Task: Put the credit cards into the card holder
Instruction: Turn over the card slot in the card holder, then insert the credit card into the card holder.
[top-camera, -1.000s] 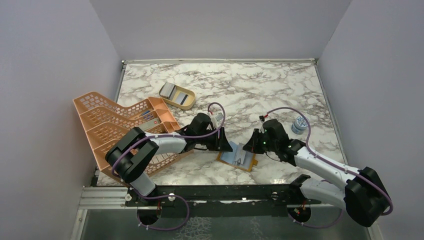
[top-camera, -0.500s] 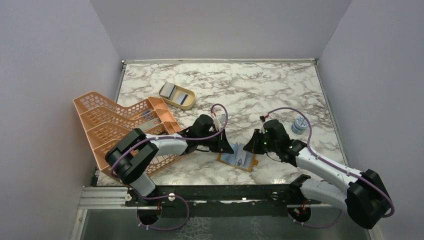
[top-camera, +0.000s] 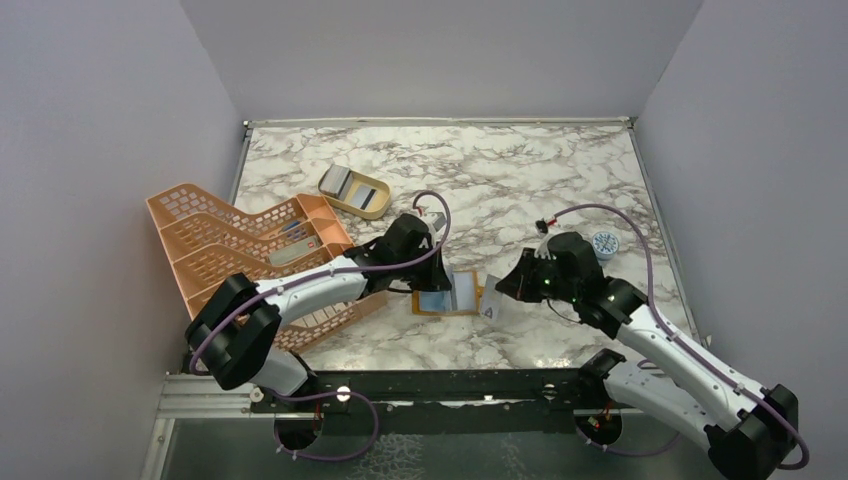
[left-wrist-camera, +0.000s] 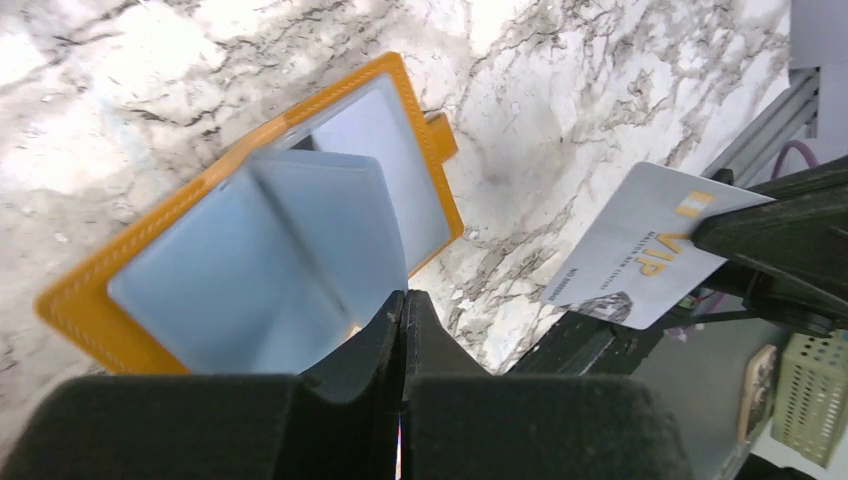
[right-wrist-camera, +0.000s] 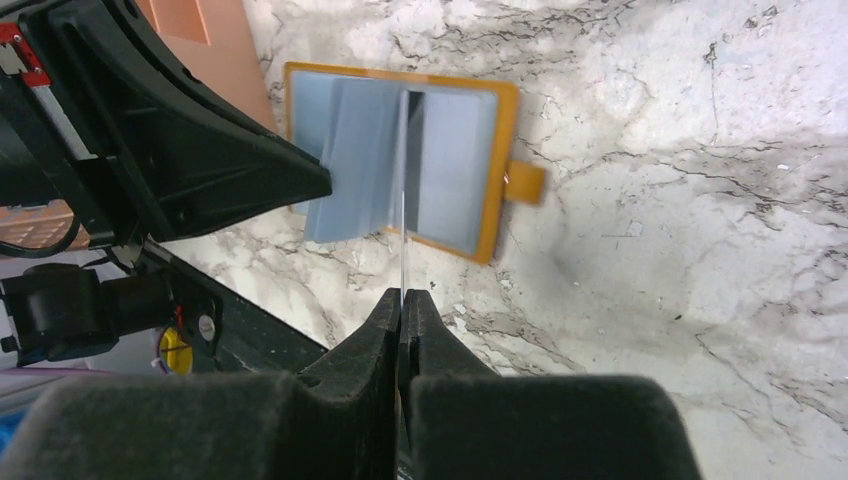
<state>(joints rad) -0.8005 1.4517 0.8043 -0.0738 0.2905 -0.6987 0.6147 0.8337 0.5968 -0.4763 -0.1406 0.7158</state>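
The card holder (top-camera: 440, 300), mustard-orange outside and pale blue inside, lies open on the marble between the two arms. My left gripper (left-wrist-camera: 403, 295) is shut on its inner blue leaf (left-wrist-camera: 330, 230) and holds that leaf lifted off the base. My right gripper (right-wrist-camera: 403, 297) is shut on a silvery credit card (left-wrist-camera: 640, 250) with gold "VIP" lettering. That card hangs in the air just right of the card holder (right-wrist-camera: 455, 175), clear of its pockets, and shows edge-on (right-wrist-camera: 403, 240) in the right wrist view. From above, the card (top-camera: 491, 309) sits left of the right gripper (top-camera: 503, 290).
A big peach lattice rack (top-camera: 250, 255) stands at the left, right behind the left arm. A tan oval dish (top-camera: 378, 205) with flat grey cards in it sits at the back. A small round jar (top-camera: 603, 243) stands behind the right arm. The table's front rail is close below the card holder.
The left gripper closed on the card holder's inner leaf, and the card holder shifted left and turned. The right gripper rose with the card, now outside the card holder.
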